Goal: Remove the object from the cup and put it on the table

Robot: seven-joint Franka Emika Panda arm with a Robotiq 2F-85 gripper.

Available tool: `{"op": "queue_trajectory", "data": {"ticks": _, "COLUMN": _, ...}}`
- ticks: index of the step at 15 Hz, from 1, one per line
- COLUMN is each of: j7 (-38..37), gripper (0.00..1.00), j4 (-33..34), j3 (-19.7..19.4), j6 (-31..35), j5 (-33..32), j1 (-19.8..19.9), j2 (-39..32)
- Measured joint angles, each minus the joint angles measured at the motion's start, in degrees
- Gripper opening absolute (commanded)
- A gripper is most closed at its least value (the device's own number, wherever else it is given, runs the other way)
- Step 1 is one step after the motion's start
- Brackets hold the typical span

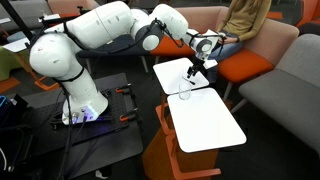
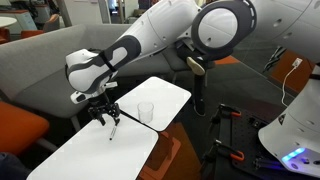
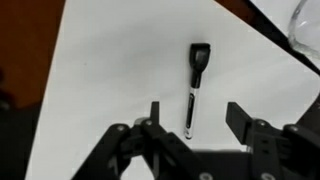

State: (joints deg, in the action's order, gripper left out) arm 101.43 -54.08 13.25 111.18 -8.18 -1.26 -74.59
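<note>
1. Gripper [image 3: 192,118]: jaws wide, holding nothing, poised over the white desk [image 3: 100,70].
2. Black pen [image 3: 197,80] lies flat on the desk between my fingers [image 3: 153,112], out of the cup.
3. Cup [image 3: 308,25] stands upright near a desk edge, apart from the pen.

The table [image 3: 110,70] is smooth matt white, the cup [image 2: 146,112] clear shiny glass, the marker [image 3: 198,70] black plastic with a slight gloss, the gripper [image 3: 195,118] matt black, the sofa seats [image 1: 288,82] soft-looking cloth
</note>
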Motion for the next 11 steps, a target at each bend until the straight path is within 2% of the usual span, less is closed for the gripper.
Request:
{"op": "queue_trajectory", "data": {"ticks": 2, "j7": -2.97, "gripper": 1.00, "j4": 0.07, "j3": -0.11, "j6": -1.92, "j5": -0.01, "j1": -0.78, "j2": 1.27}}
{"op": "queue_trajectory", "data": {"ticks": 6, "j7": -15.86, "gripper": 1.00, "j4": -0.70, "j3": -1.19, "j6": -6.88, "j5": -0.01, "j1": -2.67, "j2": 4.96}}
{"op": "queue_trajectory", "data": {"ticks": 11, "j7": -33.32, "gripper": 1.00, "j4": -4.90, "j3": -1.36, "j6": -7.86, "j5": 0.08, "j1": -4.30, "j2": 11.66}}
